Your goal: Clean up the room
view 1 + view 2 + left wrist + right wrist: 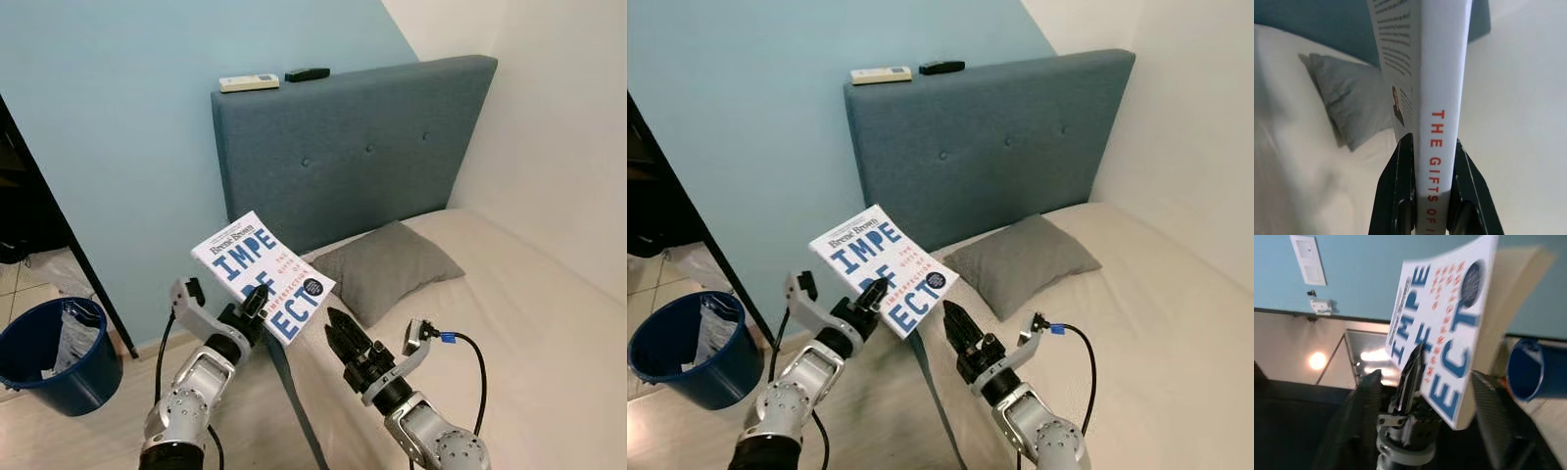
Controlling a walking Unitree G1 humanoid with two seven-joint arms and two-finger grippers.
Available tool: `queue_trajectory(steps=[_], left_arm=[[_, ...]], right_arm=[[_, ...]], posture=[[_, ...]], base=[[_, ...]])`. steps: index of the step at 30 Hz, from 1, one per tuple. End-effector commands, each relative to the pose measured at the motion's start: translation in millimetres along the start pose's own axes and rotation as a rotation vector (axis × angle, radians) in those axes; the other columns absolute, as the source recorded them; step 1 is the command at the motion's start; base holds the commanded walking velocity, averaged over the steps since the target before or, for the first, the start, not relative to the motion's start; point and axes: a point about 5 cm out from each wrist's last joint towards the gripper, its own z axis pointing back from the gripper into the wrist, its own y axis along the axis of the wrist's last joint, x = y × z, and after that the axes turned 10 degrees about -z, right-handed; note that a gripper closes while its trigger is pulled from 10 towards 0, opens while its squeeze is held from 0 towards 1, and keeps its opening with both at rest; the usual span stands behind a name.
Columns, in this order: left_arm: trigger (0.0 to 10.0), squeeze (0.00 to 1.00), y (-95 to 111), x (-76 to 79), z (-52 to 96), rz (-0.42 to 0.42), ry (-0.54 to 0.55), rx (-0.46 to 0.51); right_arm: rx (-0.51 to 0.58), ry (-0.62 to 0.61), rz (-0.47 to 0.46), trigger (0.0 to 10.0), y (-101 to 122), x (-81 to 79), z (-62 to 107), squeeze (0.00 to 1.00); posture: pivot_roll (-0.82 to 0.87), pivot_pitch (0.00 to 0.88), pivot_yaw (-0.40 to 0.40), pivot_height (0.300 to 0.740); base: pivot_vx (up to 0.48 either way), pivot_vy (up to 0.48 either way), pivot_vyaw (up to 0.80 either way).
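A: Left gripper (257, 304) is clamped on the book (263, 277). Fingers pinch it at the spine, one on each cover, per the left wrist view. Book's held up in the air, tilted, front cover to the head cam, just off the bed's (549, 352) head-end left corner.

B: Right gripper (339, 336)?

A: Fingers apart, nothing in them. Sits just beside the book, pointing at its lower edge, over the bed's left edge. Not touching as far as I can tell.

B: So how far along w/ the cleanup?

A: Early-to-mid, I'd say. Book's picked up but not put anywhere yet, no shelf or table in sight. Could be a handover to the right gripper coming, but that's a guess.

B: What else is loose?

A: Pillow (387, 266) lies skewed near the headboard (362, 147), at the bed's left side, prob needs straightening. Two remotes on the headboard's top edge: white one (249, 83) and black one (308, 74), near its left corner. Blue bin (49, 352) on the floor, left of the bed, w/ some paper in it already.

B: Bed otherwise?

A: Sheet looks flat, nothing else on it.
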Motion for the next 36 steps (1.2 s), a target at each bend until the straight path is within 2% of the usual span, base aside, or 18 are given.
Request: queue_trajectory(steps=[1, 5, 6, 8, 9, 14, 21, 25, 29, 33, 36], left_arm=[[10.0, 0.00, 2.4, 10.3, -4.7, -0.009, -0.040, 0.009], [10.0, 0.00, 5.1, 13.4, -7.3, 0.029, -0.047, 0.027], [10.0, 0.00, 8.2, 13.7, -8.6, 0.061, -0.042, 0.046], [10.0, 0.00, 10.3, 13.8, -9.4, 0.082, -0.039, 0.059], [10.0, 0.00, 12.8, 13.6, -10.1, 0.102, -0.039, 0.070], [10.0, 0.00, 14.0, 16.7, -9.1, 0.163, -0.073, 0.059], [10.0, 0.00, 3.5, 17.9, -4.2, 0.114, -0.094, -0.005], [10.0, 0.00, 9.2, 6.8, -2.9, 0.112, -0.016, 0.044], [10.0, 0.00, 11.6, 3.7, -2.6, 0.114, 0.006, 0.060], [10.0, 0.00, 30.1, -14.5, -0.7, 0.135, 0.103, 0.135], [10.0, 0.00, 32.1, -10.6, -2.3, 0.136, 0.079, 0.129]], right_arm=[[-0.004, 0.043, -0.073, 10.0, -15.9, -2.1, -7.2, 1.00], [-0.018, -0.002, -0.082, 10.0, -20.2, -0.4, -9.9, 1.00], [-0.020, -0.030, -0.077, 10.0, -20.9, 2.1, -10.4, 0.82], [-0.021, -0.049, -0.073, 10.0, -21.3, 3.7, -10.5, 0.82], [-0.018, -0.051, -0.080, 10.0, -21.2, 4.1, -10.7, 0.00], [0.005, -0.047, -0.094, 10.0, -19.2, 2.6, -12.8, 0.00], [0.042, 0.016, -0.130, 10.0, -14.5, -6.5, -19.5, 0.00], [0.002, 0.058, -0.129, 10.0, -19.0, -12.5, -19.0, 0.00], [-0.008, 0.058, -0.125, 10.0, -20.5, -12.5, -18.1, 0.00], [0.004, 0.077, -0.125, 10.0, -22.6, -11.5, -7.6, 0.00], [0.024, 0.092, -0.129, 10.0, -19.2, -13.4, -3.6, 0.00]], posture=[[0.00, 0.099, 0.018, 0.740], [0.01, 0.101, 0.019, 0.740], [0.01, 0.101, 0.019, 0.740], [0.01, 0.101, 0.019, 0.740], [0.01, 0.103, 0.020, 0.740], [0.01, 0.104, 0.032, 0.740], [0.01, 0.104, 0.034, 0.740], [0.02, 0.107, 0.040, 0.740], [0.02, 0.107, 0.040, 0.740], [0.02, 0.105, 0.046, 0.740], [0.02, 0.099, 0.049, 0.740]], base=[[0.000, 0.000, 0.00], [0.000, 0.000, 0.00], [0.000, 0.000, 0.00], [0.000, 0.000, 0.00], [0.000, 0.000, 0.00], [0.000, 0.000, 0.00], [0.000, 0.000, 0.00], [0.000, 0.000, 0.00], [0.000, 0.000, 0.00], [0.000, 0.000, 0.00], [0.000, 0.000, 0.00]])
